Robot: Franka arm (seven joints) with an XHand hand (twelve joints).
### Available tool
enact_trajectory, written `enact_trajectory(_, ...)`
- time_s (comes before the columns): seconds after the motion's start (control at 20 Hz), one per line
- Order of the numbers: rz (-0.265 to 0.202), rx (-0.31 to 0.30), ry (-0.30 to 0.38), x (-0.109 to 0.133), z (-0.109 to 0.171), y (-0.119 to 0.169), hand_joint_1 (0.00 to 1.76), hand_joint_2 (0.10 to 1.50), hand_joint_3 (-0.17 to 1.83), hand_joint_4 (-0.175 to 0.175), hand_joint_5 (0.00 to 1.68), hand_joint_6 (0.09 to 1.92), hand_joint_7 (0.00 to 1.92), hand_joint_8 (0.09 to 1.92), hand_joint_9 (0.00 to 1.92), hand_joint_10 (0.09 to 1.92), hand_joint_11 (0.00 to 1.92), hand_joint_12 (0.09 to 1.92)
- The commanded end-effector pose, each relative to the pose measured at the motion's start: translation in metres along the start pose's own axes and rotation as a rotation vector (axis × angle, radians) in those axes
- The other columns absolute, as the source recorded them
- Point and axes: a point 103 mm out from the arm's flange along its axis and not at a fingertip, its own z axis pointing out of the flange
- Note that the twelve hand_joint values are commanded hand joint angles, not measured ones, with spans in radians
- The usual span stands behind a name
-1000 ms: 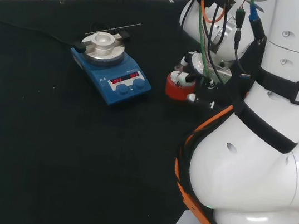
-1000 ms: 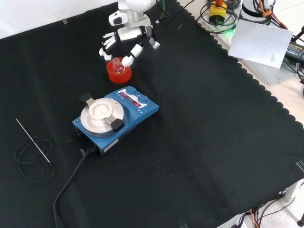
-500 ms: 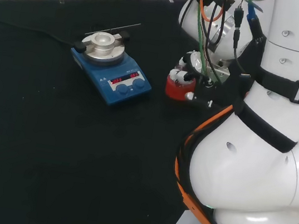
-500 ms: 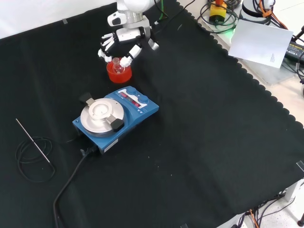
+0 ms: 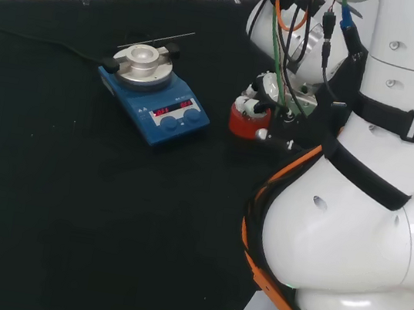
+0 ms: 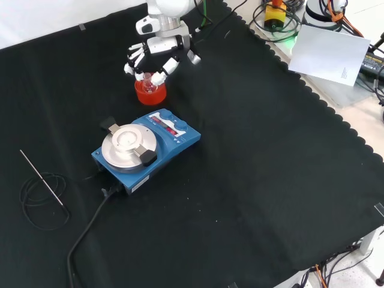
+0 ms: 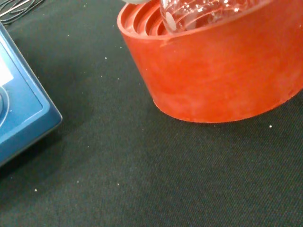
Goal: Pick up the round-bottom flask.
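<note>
- So the robot hand [image 6: 157, 53] hangs right over the round-bottom flask [image 6: 146, 82], fingers [image 6: 131, 63] spread on one side of the neck and the thumb on the other. Nothing looks clamped, so I'd call it released, holding nothing.
- Flask sits in the red ribbed stand [image 6: 149, 92] on the desk [image 6: 252, 156], neck poking up between the fingertips. In the wrist view the clear bulb [image 7: 203, 12] rests down in the stand's [image 7: 213, 71] ribs.
- Biggest worry imo: glass is slick and the neck is thin. If the fingers close off-centre, the neck could get pushed sideways and the flask tips in the stand.
- Second one: the stand is light-looking. If the bulb snags, the stand might lift too, or get dragged.
- Blue hotplate stirrer [image 6: 146, 149] is near the stand in the front view. A knocked flask could roll into it.
- Hard to judge finger contact here since the glass barely shows.
</note>
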Motion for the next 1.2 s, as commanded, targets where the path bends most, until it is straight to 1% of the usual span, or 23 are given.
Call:
enact_trajectory(0.05,-0.010,-0.028,-0.002,0.001,0.000,0.001,0.94,1.11,-0.14,0.029,0.87,0.90,0.35,0.59,0.53,0.64,0.06,1.35)
enact_trajectory(0.1,-0.013,-0.042,-0.007,0.002,0.000,0.001,0.98,1.12,-0.12,0.095,0.93,0.94,0.37,0.60,0.55,0.64,0.07,1.35)
enact_trajectory(0.15,-0.016,-0.051,-0.010,0.003,-0.001,0.001,1.01,1.13,-0.11,0.119,0.97,0.96,0.40,0.60,0.57,0.64,0.09,1.35)
enact_trajectory(0.2,-0.017,-0.063,-0.009,0.003,-0.002,0.000,1.03,1.15,-0.13,0.123,0.99,0.97,0.42,0.59,0.59,0.62,0.12,1.34)
enact_trajectory(0.4,-0.017,-0.078,-0.008,0.003,-0.005,0.000,1.06,1.18,-0.17,0.087,1.02,0.99,0.49,0.58,0.66,0.58,0.18,1.31)
enact_trajectory(0.55,-0.016,-0.078,-0.010,0.002,-0.008,-0.001,1.06,1.18,-0.17,0.076,1.02,1.00,0.51,0.57,0.68,0.58,0.19,1.31)
enact_trajectory(0.7,-0.011,-0.075,0.004,0.003,-0.016,-0.001,1.07,1.18,-0.17,0.064,1.02,1.00,0.52,0.57,0.69,0.57,0.20,1.30)
enact_trajectory(1.0,0.000,-0.064,0.028,0.014,-0.037,-0.004,1.08,1.18,-0.17,0.058,1.03,0.98,0.54,0.57,0.70,0.56,0.22,1.30)
enact_trajectory(1.2,-0.004,-0.061,0.032,0.025,-0.049,-0.007,1.08,1.17,-0.17,0.058,1.04,0.97,0.55,0.56,0.71,0.55,0.22,1.30)
